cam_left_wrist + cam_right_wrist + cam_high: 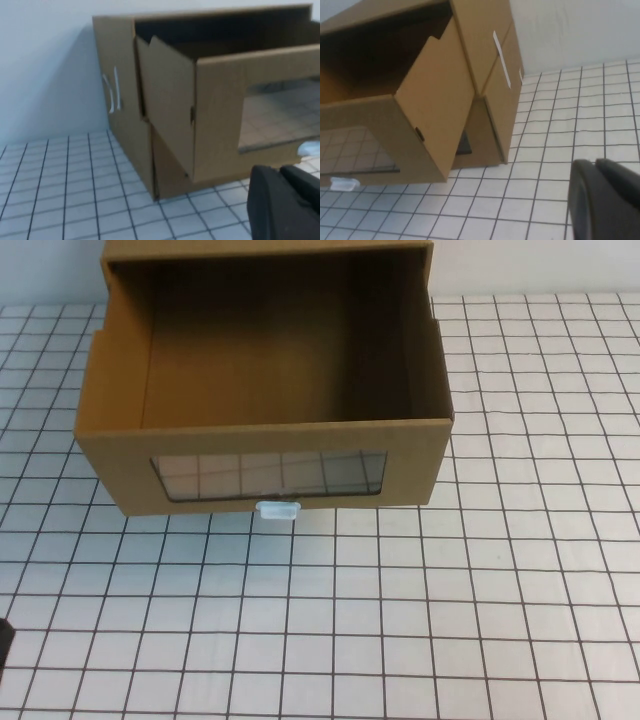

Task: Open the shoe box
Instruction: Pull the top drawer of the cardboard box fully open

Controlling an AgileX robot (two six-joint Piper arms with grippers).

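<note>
High view: shoe box drawer (pixel 115 455) open.

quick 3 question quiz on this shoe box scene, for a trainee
1. True or false: the drawer of the shoe box stands pulled out toward the robot.
2. Where is the white pull tab? A: at the drawer front's lower edge, below the window; B: on top of the box; C: inside the drawer.
3. Short answer: the left hand sits low near the box's front left corner, and the shut right hand is over the checked mat to the box's right. Does either touch the box?
Key: 1 true; 2 A; 3 no, both are clear of it.
</note>
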